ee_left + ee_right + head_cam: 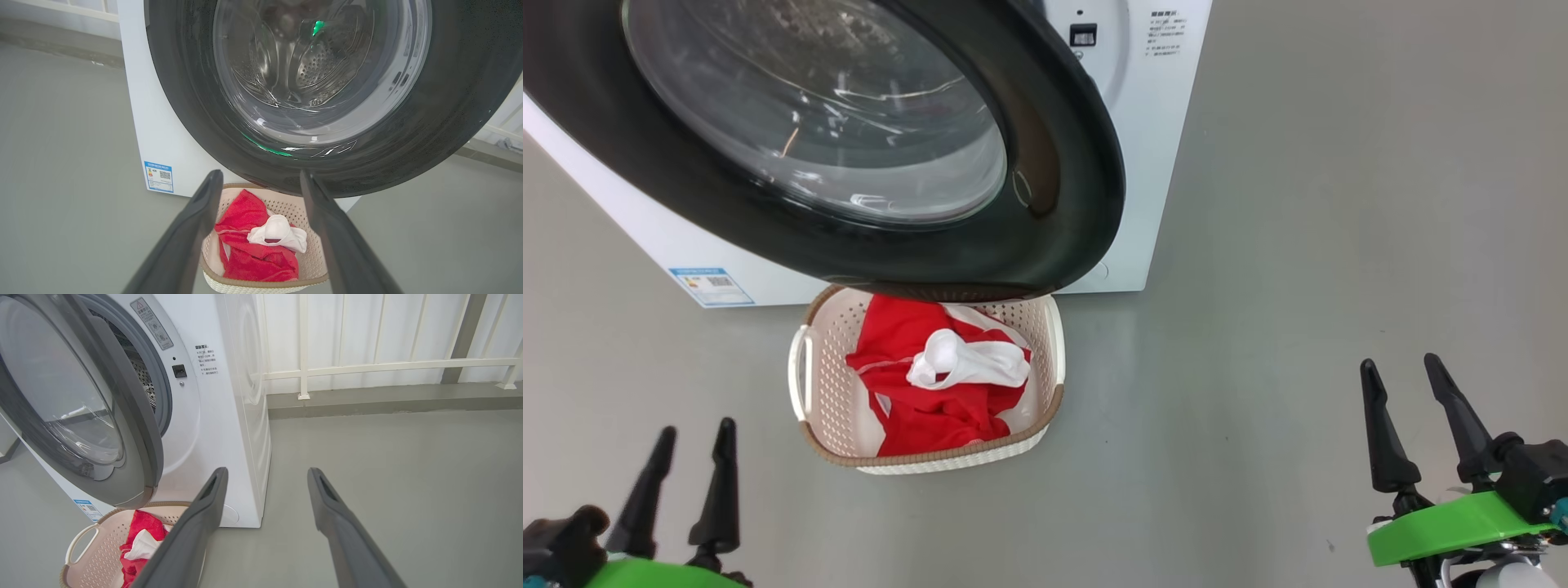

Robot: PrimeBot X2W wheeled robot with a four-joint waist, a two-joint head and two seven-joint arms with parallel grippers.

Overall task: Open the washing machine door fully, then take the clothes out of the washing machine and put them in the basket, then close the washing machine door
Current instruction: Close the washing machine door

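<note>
Nearest, the left gripper [698, 428] hangs low at the left with its two dark fingers spread and nothing between them. The right gripper [1399, 361] hovers over bare floor [1298, 286] at the right, likewise spread wide and empty. Just past them the basket [827, 384] sits on the floor against the foot of the washing machine [1152, 122]. The clothes [915, 400] lie heaped inside it, red cloth with a white piece [968, 365] on top. They look soft, light and limp, so they would sag from any pinch, but they need no more handling if the drum [310, 69] is empty, and through the glass in the left wrist view it shows no cloth that I can make out. Above the basket the door [1066, 163] stands partly open, its lower rim overhanging the basket's far end, hinged at the left with its free edge to the right. What is left, I judge, is shutting it. The door looks stiff and fairly heavy, its black rim glossy and likely slippery, and its glass bowl [833, 106] is best left alone. The place to press is the outer rim near the free edge, opposite the hinge, where a flat push swings it most easily and drives the catch into the small dark latch slot [179, 370] on the white front. Beyond the machine runs a white railing [388, 365].
</note>
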